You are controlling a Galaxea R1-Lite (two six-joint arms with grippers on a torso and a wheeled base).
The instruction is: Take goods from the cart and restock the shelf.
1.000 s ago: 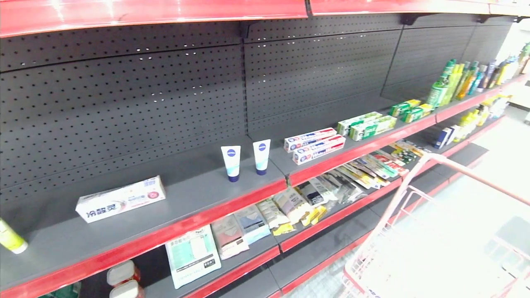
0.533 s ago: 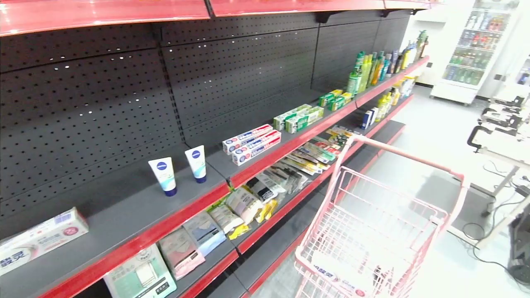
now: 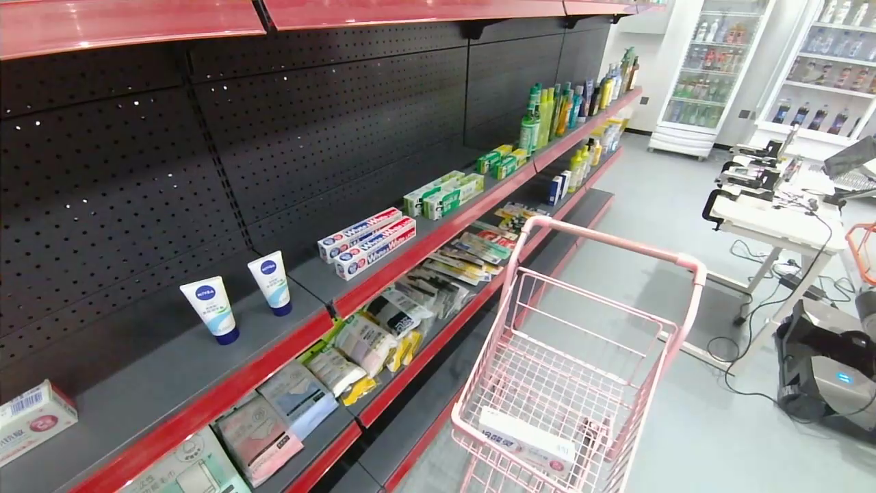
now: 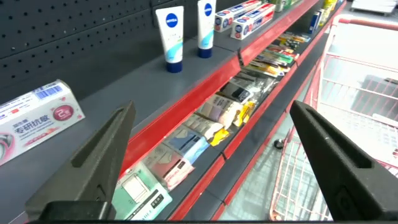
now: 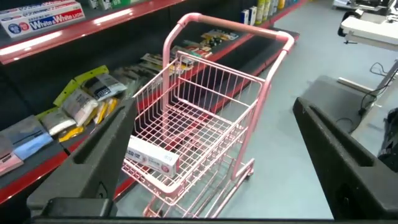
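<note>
Left end effector (image 4: 212, 107) and right end effector (image 5: 216, 106) gaped wide, empty; one box (image 3: 527, 441) lay unshelved in the cart (image 3: 602, 239), the shelf (image 3: 205, 404) sparse.

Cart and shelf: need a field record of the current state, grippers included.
cart: pink wire, in the aisle beside the shelf
cart contents: one white toothpaste box, lying flat on the basket floor
shelf: grey deck, red edge, partly stocked
on shelf: two white tubes standing on blue caps; pair of red-and-white toothpaste boxes; white box at the far left
left gripper: open, empty, aimed along the shelf
right gripper: open, empty, aimed at the cart
</note>
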